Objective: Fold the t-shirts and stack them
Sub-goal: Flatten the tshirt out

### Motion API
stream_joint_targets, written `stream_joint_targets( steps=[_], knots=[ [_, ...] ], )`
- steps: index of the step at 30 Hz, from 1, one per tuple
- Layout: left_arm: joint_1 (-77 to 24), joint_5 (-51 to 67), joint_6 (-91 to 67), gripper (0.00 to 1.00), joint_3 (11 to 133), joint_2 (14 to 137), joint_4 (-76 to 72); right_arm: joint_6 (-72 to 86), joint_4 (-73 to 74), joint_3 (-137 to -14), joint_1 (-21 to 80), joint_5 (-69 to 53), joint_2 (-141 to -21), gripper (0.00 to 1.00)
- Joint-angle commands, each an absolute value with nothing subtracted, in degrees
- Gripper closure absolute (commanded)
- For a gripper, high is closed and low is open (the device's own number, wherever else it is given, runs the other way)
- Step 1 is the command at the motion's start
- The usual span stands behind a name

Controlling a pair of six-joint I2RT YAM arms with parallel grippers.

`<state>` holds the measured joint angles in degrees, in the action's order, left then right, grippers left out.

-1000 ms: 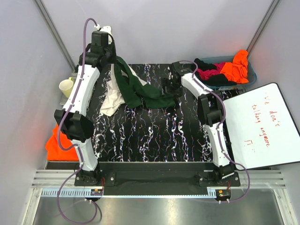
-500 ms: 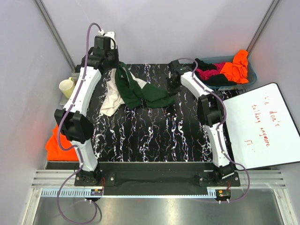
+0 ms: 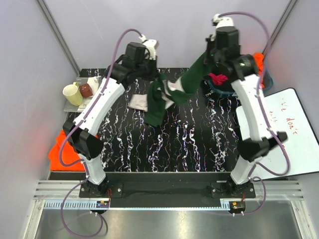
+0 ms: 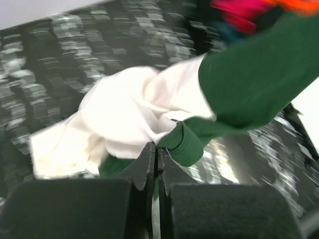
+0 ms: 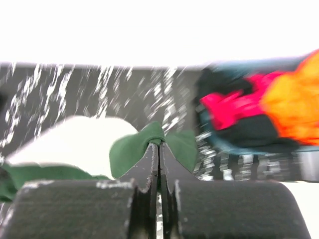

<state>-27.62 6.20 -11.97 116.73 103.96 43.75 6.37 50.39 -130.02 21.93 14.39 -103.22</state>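
Both hands high above the worktop. Left hand pinched shut on a green hem of the cream-and-green t-shirt; right hand clamped on another green fold — cloth strung between the two, sagging below the left hand. Heap of shirts — orange, magenta, black, beyond the right hand to its right.

far left: pale yellow cup beside a small brown thing | right: white board with red writing | black white-veined mat covering the table
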Motion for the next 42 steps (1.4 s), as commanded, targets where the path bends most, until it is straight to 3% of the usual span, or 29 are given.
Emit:
stream_joint_targets(
  steps=[1,8,12,19,20,21,22,27,33,35,36,37,38,42],
  knots=[
    [-35.65,11.69,-13.01,1.00,125.40,100.81,42.80,0.18,47.73,-130.25,22.15,26.36,-93.35,1.00],
    [-40.08,-4.89,-15.64,1.00,128.51,90.65,43.42,-2.29,45.97,-132.36,22.15,23.30,-89.38,1.00],
    [-38.76,-17.12,-18.45,1.00,117.36,82.81,43.50,-0.97,45.00,-133.15,22.15,14.19,-95.42,1.00],
    [-33.41,-23.19,-34.06,1.00,87.30,68.39,51.65,4.39,45.61,-144.56,25.22,0.09,-115.81,1.00],
    [-32.70,-24.07,-36.10,0.95,82.58,65.68,53.68,4.74,45.62,-147.10,26.01,-2.17,-118.36,0.99],
    [-32.09,-25.65,-38.82,0.59,81.31,64.70,56.40,4.66,46.14,-148.61,26.97,-4.98,-123.26,0.99],
    [-29.30,-26.71,-41.46,0.02,80.78,64.17,61.30,4.83,46.32,-149.58,28.90,-5.79,-125.31,0.99],
    [-26.37,-25.32,-37.37,0.01,82.70,64.42,59.78,8.08,45.44,-151.08,34.01,-13.77,-133.84,0.99],
    [-26.45,-17.33,-29.46,0.01,91.03,76.27,55.02,12.48,42.89,-146.70,36.21,-25.02,-137.99,0.96],
    [-26.37,-16.53,-28.13,0.01,93.42,82.51,55.11,13.09,43.50,-142.49,36.21,-29.94,-137.38,0.89],
    [-26.19,-15.83,-27.25,0.01,96.47,84.79,55.28,12.92,43.94,-140.90,36.30,-31.28,-137.03,0.79],
    [-26.19,-15.21,-26.72,0.01,97.72,88.90,55.28,12.57,45.60,-137.76,36.30,-33.12,-136.76,0.55],
    [-26.02,-14.60,-25.85,0.01,99.39,91.03,55.28,12.31,46.92,-136.51,36.39,-32.35,-136.15,0.44],
    [-25.05,-10.56,-25.66,0.01,104.49,99.91,54.67,10.81,48.16,-125.98,35.86,-24.81,-130.01,0.25]
  ],
)
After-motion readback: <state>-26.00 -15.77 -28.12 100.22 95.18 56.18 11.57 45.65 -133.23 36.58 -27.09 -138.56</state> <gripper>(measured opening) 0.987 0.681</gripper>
